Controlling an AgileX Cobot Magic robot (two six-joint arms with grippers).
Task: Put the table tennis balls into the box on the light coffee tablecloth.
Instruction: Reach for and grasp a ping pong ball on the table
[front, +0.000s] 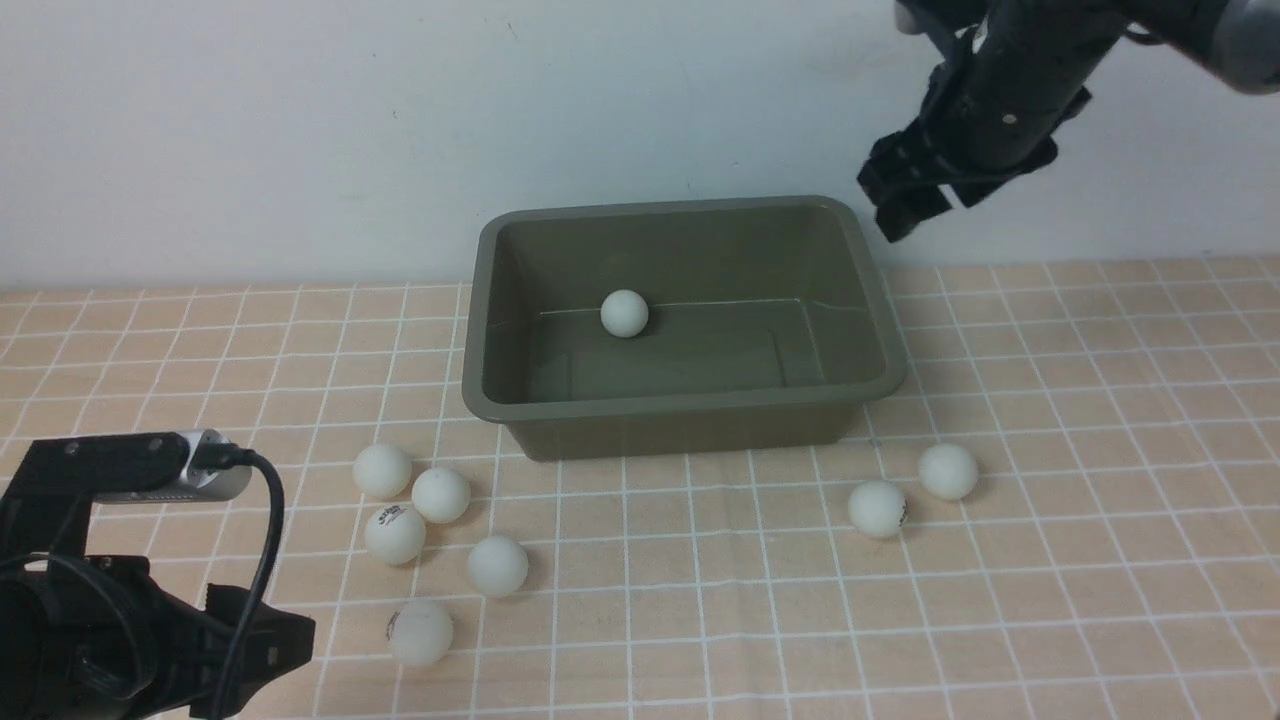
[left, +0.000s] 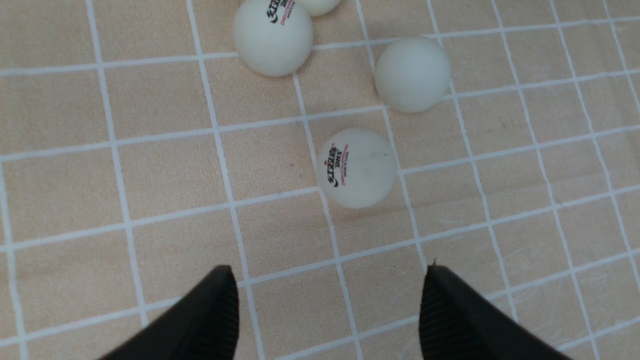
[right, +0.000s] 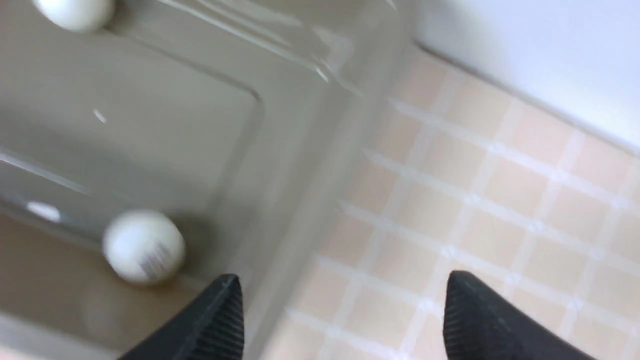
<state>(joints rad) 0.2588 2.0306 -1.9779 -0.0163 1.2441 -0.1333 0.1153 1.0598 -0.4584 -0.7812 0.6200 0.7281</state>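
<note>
Right gripper (right: 340, 282), wide and empty, hangs over the box's (front: 690, 425) far right corner, a ball (front: 624, 313) inside; left gripper (left: 325, 272), also wide, faces a loose ball (left: 356, 167) on the cloth (front: 1100, 500).

Table tennis ball (left: 356, 167) showed "DHS" in black beside a black logo; second ball (left: 272, 35) likewise, fine print illegible.

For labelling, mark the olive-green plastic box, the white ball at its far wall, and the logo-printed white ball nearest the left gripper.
Olive-green plastic box (front: 690, 435): front view, near outer wall.
Far-wall white ball (front: 624, 313): front view, centre.
Logo-printed white ball (left: 357, 167): left wrist view, centre.
</note>
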